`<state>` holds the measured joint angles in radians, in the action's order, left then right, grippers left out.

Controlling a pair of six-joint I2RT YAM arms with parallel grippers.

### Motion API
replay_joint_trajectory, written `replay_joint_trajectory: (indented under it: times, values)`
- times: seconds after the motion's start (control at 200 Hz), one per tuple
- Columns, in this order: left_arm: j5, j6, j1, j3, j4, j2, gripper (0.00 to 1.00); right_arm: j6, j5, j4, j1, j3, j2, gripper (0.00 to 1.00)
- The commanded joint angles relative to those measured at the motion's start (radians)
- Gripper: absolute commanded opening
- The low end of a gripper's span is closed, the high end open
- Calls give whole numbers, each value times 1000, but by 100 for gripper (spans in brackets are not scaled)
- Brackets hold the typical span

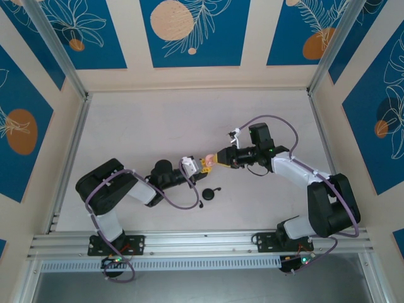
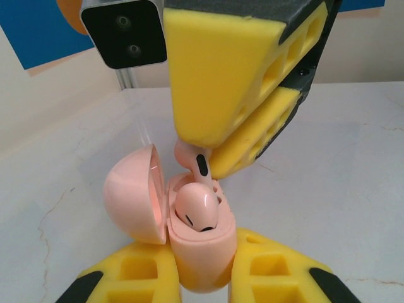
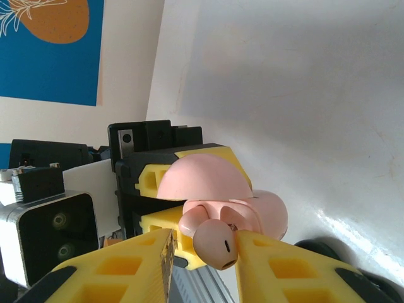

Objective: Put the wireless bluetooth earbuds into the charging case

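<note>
My left gripper (image 2: 202, 268) is shut on the base of a pale pink round charging case (image 2: 203, 252); its lid (image 2: 132, 196) is swung open to the left. One pink earbud (image 2: 197, 208) sits in a slot of the case. A second pink earbud (image 3: 218, 243) is at the case's other slot, its stem (image 2: 199, 164) pointing in. My right gripper (image 3: 205, 252) is around this earbud. Its right finger (image 3: 284, 265) touches the bud, and a gap shows at its left finger (image 3: 126, 271). From above, both grippers meet at the case (image 1: 207, 160) mid-table.
A black round case (image 1: 209, 194) lies on the table just in front of the grippers, with a small black piece beside it. It also appears as a dark shape (image 3: 322, 249) low in the right wrist view. The pale tabletop (image 1: 158, 126) is walled on three sides.
</note>
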<state>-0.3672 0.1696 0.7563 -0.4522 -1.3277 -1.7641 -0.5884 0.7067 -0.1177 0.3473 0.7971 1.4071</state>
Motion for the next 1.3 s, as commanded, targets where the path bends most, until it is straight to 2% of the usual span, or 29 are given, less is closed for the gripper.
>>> replay_joint_trajectory:
  times: [0.0, 0.365, 0.935, 1.295]
  values:
    - [-35, 31, -3, 6, -79, 29, 10, 28, -9, -53, 2, 32, -20, 32]
    - [-50, 30, -2, 7, -79, 29, 10, 68, -22, -104, 2, 69, -5, 31]
    - [-83, -60, -3, -28, -79, 18, 11, 258, -44, -326, 5, 186, 24, 29]
    - [-85, -66, -3, -31, -79, 24, 11, 281, -56, -353, 15, 227, 36, 31]
